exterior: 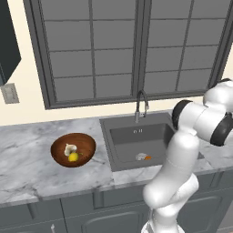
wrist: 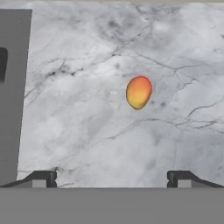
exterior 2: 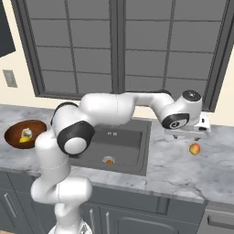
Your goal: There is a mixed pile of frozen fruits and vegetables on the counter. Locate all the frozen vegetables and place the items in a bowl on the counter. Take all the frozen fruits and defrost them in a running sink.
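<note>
The orange-red, peach-like frozen fruit lies on the marble counter right of the sink. My gripper hovers just above it, open and holding nothing. A small orange ball rests in the sink beside the pale drain. The brown wooden bowl stands on the counter left of the sink. Inside it are the yellow piece and the whitish lump.
A thin curved dark faucet rises behind the basin. A large dark-framed window runs along the back wall. The sink's edge shows at the left of the hand view. Dark grey cabinets sit below the worktop.
</note>
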Tool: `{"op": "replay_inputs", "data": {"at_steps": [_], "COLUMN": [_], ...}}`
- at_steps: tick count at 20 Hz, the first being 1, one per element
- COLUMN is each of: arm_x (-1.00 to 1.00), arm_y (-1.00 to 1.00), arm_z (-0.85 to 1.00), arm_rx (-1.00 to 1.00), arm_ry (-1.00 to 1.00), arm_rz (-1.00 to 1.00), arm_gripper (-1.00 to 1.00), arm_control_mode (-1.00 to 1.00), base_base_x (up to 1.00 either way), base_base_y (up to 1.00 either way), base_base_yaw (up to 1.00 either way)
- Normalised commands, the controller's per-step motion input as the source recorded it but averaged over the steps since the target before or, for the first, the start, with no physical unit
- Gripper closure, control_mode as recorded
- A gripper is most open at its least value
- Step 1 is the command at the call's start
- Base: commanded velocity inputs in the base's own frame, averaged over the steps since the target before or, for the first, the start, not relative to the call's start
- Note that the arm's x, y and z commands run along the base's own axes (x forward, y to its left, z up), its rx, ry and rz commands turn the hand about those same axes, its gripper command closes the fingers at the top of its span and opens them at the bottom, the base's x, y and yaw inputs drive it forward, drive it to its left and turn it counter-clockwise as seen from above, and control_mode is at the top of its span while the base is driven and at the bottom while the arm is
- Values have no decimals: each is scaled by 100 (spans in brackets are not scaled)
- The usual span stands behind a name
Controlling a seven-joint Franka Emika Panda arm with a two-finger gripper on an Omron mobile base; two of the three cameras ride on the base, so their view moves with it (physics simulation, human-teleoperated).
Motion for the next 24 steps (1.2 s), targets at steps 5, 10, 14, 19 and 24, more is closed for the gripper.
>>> {"op": "replay_inputs", "data": {"at_steps": [5,10,14,19,24], "arm_x": [24,22,30,41,38], "arm_y": [-19,-19,-12,-4,-7], "arm_z": [-11,-11,-13,-18,-25], "arm_rx": [2,1,0,0,0], "arm_ry": [0,0,0,0,0], "arm_rz": [1,1,0,0,0], "arm_gripper": [-100,-100,-100,-100,-100], "arm_control_mode": [-100,-100,-100,-100,-100], "base_base_x": [0,0,0,0,0], "base_base_y": [0,0,0,0,0], "base_base_yaw": [0,0,0,0,0]}}
